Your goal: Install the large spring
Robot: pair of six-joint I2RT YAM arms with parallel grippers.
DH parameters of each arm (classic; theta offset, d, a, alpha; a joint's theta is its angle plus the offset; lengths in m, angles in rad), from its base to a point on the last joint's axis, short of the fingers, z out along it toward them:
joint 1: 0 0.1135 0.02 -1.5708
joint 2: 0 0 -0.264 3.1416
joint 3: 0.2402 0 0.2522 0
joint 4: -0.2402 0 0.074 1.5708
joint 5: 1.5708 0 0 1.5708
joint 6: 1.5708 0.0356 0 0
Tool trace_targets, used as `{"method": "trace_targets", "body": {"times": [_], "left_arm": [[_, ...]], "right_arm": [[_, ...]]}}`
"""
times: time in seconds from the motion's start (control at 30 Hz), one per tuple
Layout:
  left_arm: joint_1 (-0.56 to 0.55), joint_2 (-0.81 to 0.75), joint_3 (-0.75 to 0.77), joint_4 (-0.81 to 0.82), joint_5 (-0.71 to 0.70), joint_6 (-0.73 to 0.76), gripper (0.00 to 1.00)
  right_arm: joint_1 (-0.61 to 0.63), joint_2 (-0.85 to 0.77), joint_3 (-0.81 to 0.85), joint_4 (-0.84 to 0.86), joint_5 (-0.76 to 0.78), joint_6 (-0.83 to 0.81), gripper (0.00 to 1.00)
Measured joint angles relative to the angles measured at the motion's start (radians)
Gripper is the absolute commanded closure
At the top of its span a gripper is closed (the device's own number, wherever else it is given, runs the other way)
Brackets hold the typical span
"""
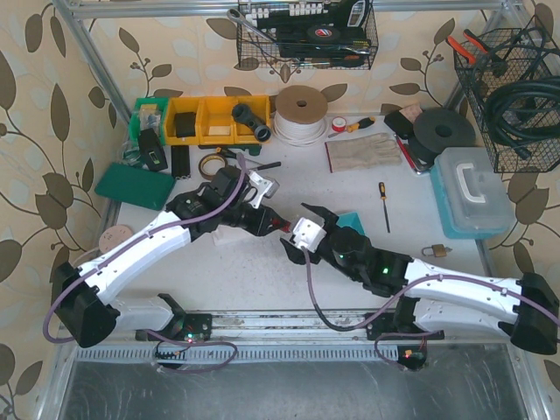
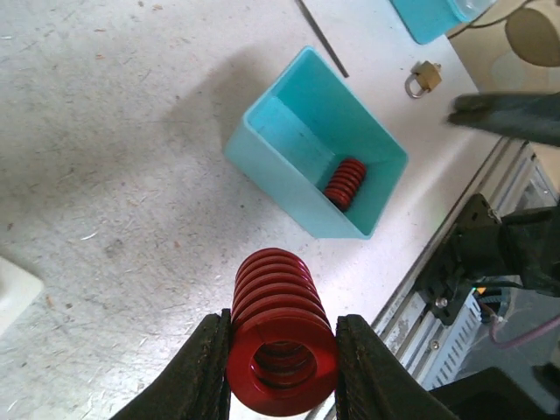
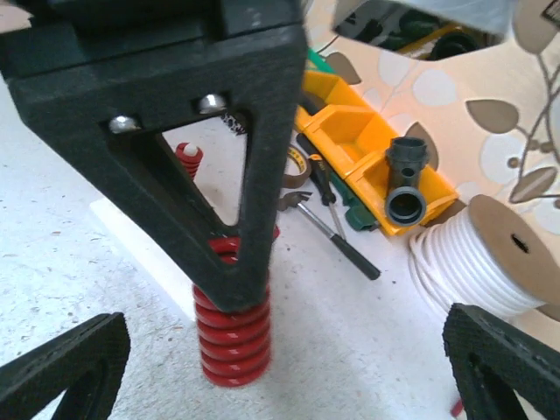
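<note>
My left jaws (image 2: pixel 282 367) hold the big red metal coil spring (image 2: pixel 280 306), one finger on each side. It is held up straight with its bottom end in the air above the pale table (image 2: pixel 105 175), just beside the flat white block (image 3: pixel 140 249). My right jaws (image 3: pixel 284 367) are spread wide and hold nothing. A small red spring on a white-tipped peg (image 3: pixel 188 160) stands on that block. I think the big spring goes there too, but I cannot see its spot. I should carry it over to the white block, go slowly, and not let it tip.
</note>
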Motion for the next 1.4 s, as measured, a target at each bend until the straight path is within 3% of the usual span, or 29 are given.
{"method": "trace_targets", "body": {"times": [0.2, 0.5, 0.87, 1.4], "left_arm": [[0.031, -0.002, 0.043, -0.098, -0.095, 0.026, 1.0], [0.101, -0.032, 0.068, -0.254, -0.297, 0.074, 1.0], [0.183, -0.033, 0.095, -0.41, -0.462, 0.092, 1.0], [0.262, 0.079, 0.069, -0.41, -0.488, 0.105, 1.0]], "right_arm": [[-0.023, -0.043, 0.05, -0.113, 0.064, 0.076, 0.03], [-0.194, -0.053, 0.164, -0.25, 0.111, 0.257, 0.03], [-0.325, -0.132, -0.023, -0.235, 0.156, 0.421, 0.03], [-0.34, -0.129, -0.034, -0.217, 0.152, 0.483, 0.03]]}}
